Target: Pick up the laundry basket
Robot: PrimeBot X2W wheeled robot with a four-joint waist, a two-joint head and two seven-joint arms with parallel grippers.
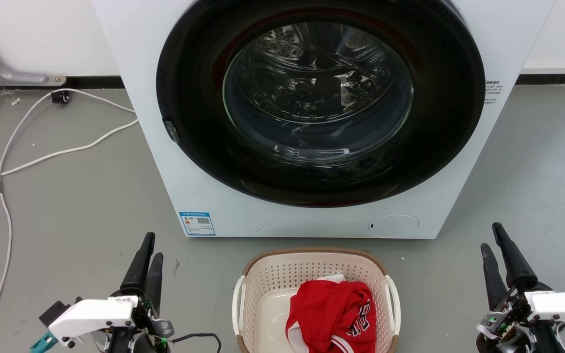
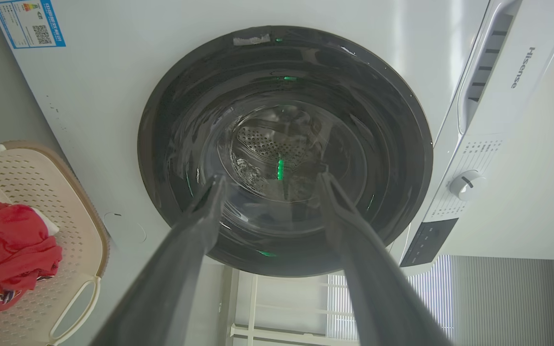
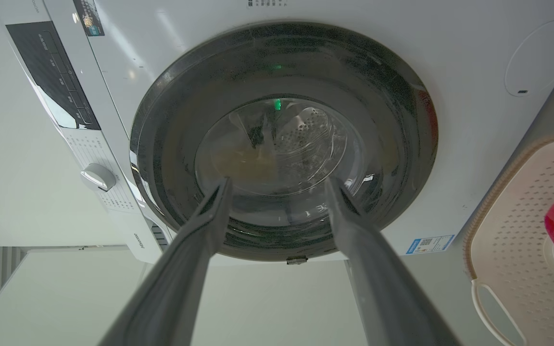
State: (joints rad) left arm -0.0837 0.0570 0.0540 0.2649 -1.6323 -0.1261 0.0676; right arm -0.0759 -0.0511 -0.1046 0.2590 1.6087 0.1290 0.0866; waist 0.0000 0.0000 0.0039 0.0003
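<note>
Left end effector (image 1: 154, 245) and right end effector (image 1: 489, 235), both spread empty, flank the laundry basket (image 1: 287, 274) — washer (image 1: 189, 196) close behind.

The brand name Hisense (image 2: 522, 67) stands on the washer's (image 2: 113, 96) drawer front; its blue label's (image 1: 196, 223) print is too small to read.

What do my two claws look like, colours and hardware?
Left claw: two long dark tapering fingers, white housing, teal fitting, black cable looping from its base. Right claw: same dark fingers and white housing, with bare metal brackets and wiring.
</note>
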